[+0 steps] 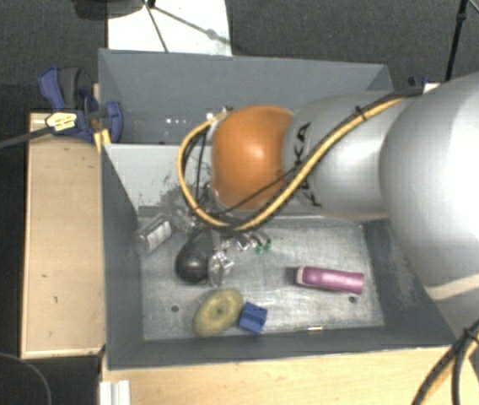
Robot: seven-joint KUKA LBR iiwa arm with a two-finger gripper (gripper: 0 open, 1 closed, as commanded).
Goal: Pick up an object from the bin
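My gripper (221,262) reaches down in the left middle of the bin, mostly hidden under the arm's orange cover. A dark, rounded lump (192,264) lies right beside it on its left, touching or nearly touching it. Just in front lies an olive-yellow disc with a hole (217,311), and a small blue block (252,317) rests against the disc's right side. A small green and white bit (261,245) sits just right of the gripper.
A pink-purple cylinder (330,278) lies on its side toward the right. A crumpled silvery piece (153,233) sits near the left wall. The arm and its cables cover the bin's back and right.
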